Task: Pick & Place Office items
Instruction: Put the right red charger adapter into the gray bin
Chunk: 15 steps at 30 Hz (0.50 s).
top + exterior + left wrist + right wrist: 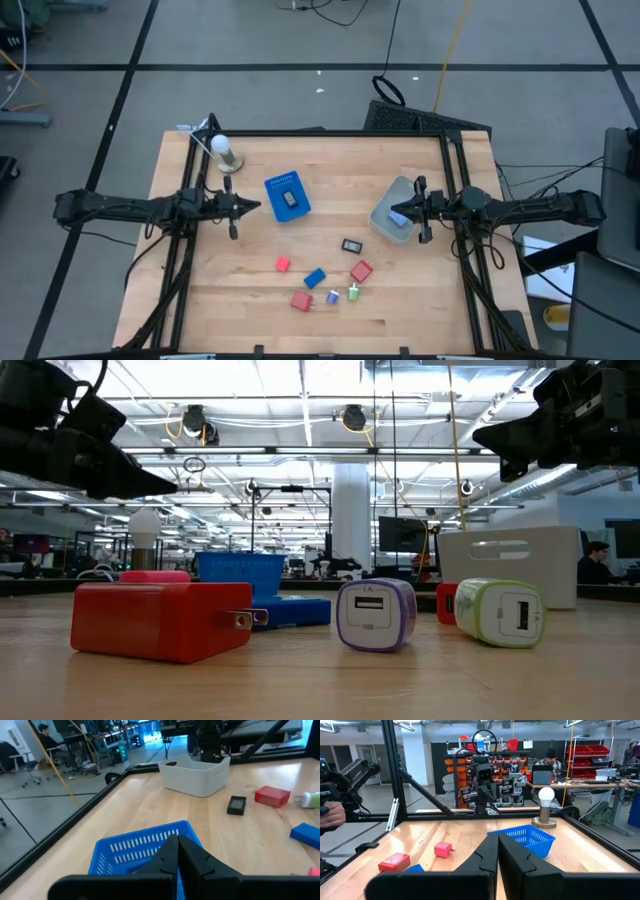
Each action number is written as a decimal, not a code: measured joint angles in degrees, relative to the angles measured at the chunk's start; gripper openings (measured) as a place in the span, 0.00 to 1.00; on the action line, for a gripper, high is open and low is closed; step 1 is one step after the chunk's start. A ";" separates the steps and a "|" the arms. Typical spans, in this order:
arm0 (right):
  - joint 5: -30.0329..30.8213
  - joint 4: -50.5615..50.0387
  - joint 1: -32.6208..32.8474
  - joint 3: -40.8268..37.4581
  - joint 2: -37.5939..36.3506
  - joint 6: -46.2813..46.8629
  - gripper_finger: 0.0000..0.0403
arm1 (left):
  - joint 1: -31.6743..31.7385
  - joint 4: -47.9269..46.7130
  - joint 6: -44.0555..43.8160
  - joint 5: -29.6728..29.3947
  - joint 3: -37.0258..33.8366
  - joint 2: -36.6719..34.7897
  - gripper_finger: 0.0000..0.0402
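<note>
Small office items lie on the wooden table's near middle: a black piece (351, 245), red blocks (283, 264) (361, 271) (301, 301), a blue block (315, 278), a purple bit (333, 298) and a green bit (353, 293). A dark item rests in the blue tray (288, 196). My left gripper (254, 207) (177, 854) hovers shut just left of the tray. My right gripper (400, 210) (497, 852) hangs shut above the grey bin (390, 218). Neither holds anything.
A lamp with a white bulb (221, 150) stands at the far left. Black frame rails (320, 132) edge the table. In the low view the red plug block (160, 620), purple bit (375, 615) and green bit (500, 612) lie closest. A person's hand (330, 815) shows beyond the table.
</note>
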 joint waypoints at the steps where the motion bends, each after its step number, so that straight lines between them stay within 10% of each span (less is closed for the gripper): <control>1: -0.01 0.00 -0.01 0.01 0.13 0.00 0.01 | 0.26 -0.06 -0.38 0.46 0.01 0.00 0.01; 15: 0.18 0.46 0.00 0.01 0.61 -0.15 0.01 | 1.56 -2.34 -3.48 1.08 0.08 0.00 0.01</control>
